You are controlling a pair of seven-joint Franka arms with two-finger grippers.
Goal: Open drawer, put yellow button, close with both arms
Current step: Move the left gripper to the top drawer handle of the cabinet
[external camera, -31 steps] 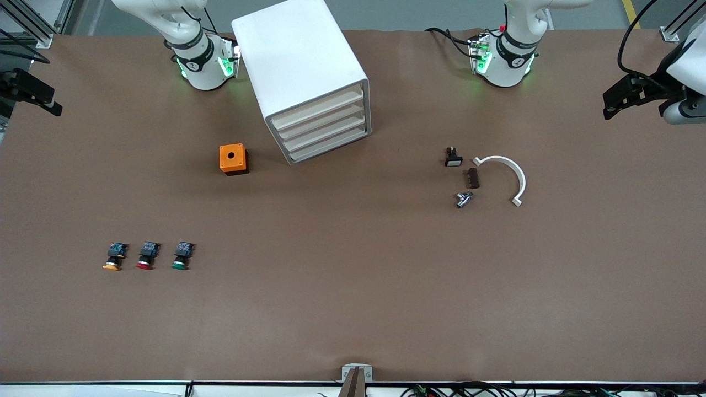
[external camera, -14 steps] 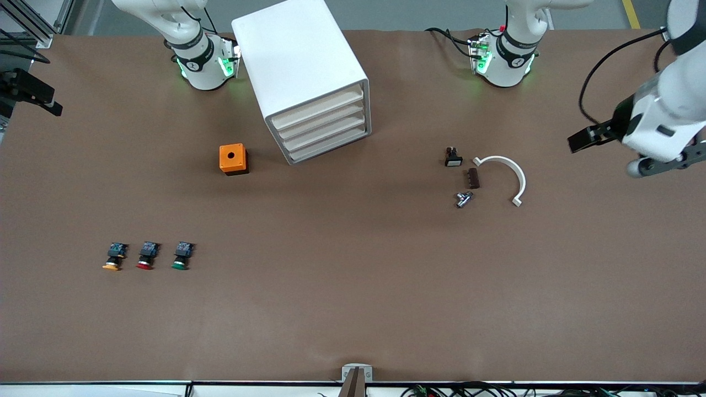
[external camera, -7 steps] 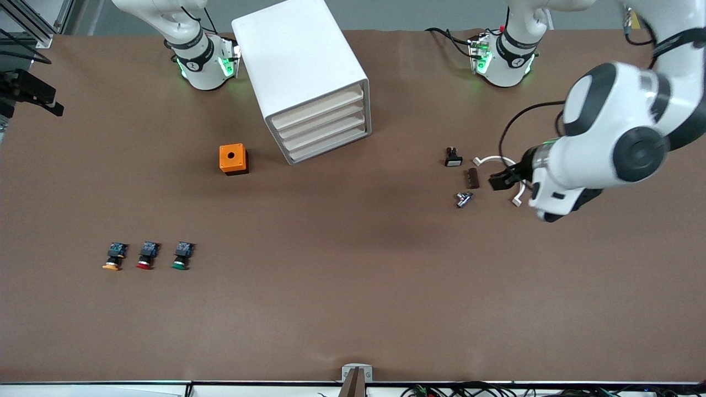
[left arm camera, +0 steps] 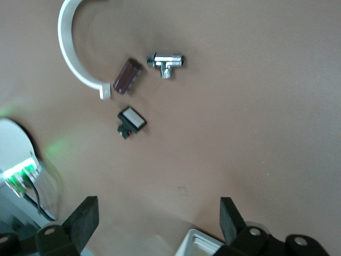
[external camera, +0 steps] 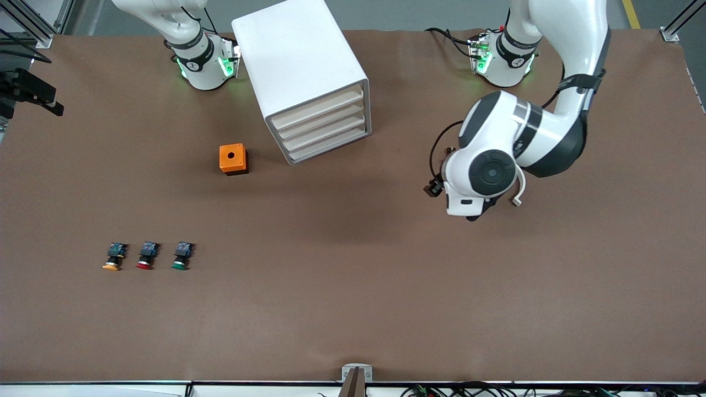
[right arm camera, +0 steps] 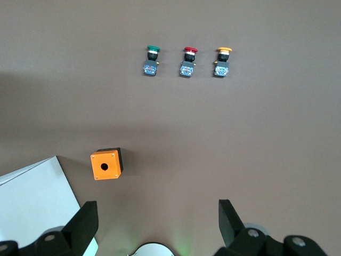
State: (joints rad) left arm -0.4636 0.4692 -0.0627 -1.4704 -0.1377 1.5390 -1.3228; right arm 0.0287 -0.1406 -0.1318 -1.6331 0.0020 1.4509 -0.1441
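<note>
The white cabinet (external camera: pixel 300 60) stands between the two arm bases. Its uppermost drawer (external camera: pixel 319 108) is shut flush, like the three below it. The yellow button (external camera: pixel 112 258) lies on the table at the right arm's end, nearer the front camera, in a row with a red-capped (external camera: pixel 145 257) and a green-capped one (external camera: pixel 180 257). It also shows in the right wrist view (right arm camera: pixel 222 61). My left gripper (external camera: pixel 434 187) (left arm camera: pixel 157 226) is open and empty over the table beside the small parts. My right gripper (external camera: pixel 33 94) (right arm camera: pixel 157 224) waits open and empty, high at its end of the table.
An orange box (external camera: pixel 233 159) with a hole sits beside the cabinet. In the left wrist view lie a white curved piece (left arm camera: pixel 72 53), a brown block (left arm camera: pixel 128 76), a chrome fitting (left arm camera: pixel 165 61) and a small black switch (left arm camera: pixel 131 121). The left arm covers most of them in the front view.
The left arm has swung in from the table's end, over the small parts and toward the cabinet. The right arm, buttons and drawers have not moved.
</note>
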